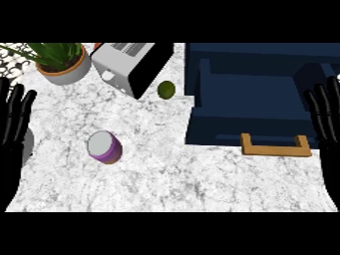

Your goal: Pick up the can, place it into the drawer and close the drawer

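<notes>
Partly cropped, both hands (3,124) (334,124) flank the can (104,147).

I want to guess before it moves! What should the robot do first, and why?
Probably reach the left hand toward the purple can. Both hands are open and holding nothing, the can stands untouched nearer that hand, and the drawer already looks open.

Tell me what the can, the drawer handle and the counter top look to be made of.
Can: probably metal, judging by its pale grey lid, with a glossy purple side.
Drawer handle: looks like wood, a matte tan bar against the dark blue drawer.
Counter top: marble-like stone, white with grey mottling.
</notes>
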### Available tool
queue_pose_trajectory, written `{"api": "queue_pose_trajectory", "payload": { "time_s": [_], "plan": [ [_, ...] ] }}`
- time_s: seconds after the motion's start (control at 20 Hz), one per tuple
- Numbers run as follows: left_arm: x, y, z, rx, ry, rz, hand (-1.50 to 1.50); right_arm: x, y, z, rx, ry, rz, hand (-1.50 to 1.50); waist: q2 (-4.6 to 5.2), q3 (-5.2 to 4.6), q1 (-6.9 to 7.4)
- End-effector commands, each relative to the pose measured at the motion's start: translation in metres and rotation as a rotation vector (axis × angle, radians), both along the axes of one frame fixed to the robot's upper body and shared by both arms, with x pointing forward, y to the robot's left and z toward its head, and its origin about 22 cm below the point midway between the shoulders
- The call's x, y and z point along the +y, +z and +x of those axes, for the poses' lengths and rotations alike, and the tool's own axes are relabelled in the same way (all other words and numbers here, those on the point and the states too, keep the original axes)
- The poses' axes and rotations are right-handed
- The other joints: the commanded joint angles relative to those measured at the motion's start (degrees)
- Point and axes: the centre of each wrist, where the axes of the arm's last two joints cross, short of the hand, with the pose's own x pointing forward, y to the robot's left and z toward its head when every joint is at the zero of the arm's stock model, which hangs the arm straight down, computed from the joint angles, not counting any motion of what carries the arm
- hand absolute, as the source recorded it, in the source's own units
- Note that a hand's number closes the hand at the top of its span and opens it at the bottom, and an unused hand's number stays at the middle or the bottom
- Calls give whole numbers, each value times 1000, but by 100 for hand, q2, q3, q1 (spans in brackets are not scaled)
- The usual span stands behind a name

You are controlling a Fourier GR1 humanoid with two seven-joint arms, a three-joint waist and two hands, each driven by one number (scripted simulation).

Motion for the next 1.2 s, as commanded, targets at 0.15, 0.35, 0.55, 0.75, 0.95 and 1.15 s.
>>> {"api": "queue_pose_trajectory", "payload": {
  "time_s": [0.15, 0.35, 0.55, 0.75, 0.95, 1.15],
  "plan": [
    [-7, 2, 16, -12, -523, 5, -150, 3, 2, 6, -4, 37, 23, -150, 3, 135, -305],
    [22, -25, 13, 305, -670, 185, -150, -19, -26, 1, 229, -187, 77, -150, 53, 140, -400],
    [85, -13, 31, 324, -738, 195, -150, -25, -26, -12, 266, -228, 75, -150, -3, 145, -277],
    [116, -2, 38, 337, -788, 208, -150, -51, -51, -39, 294, -266, 61, -150, -26, 157, -233],
    [150, 12, 42, 338, -788, 210, -150, -66, -36, -57, 264, -258, 68, -150, -32, 157, -212],
    [161, 19, 60, 359, -775, 201, -150, -75, -19, -74, 268, -234, 71, -150, -31, 155, -243]
  ]
}}
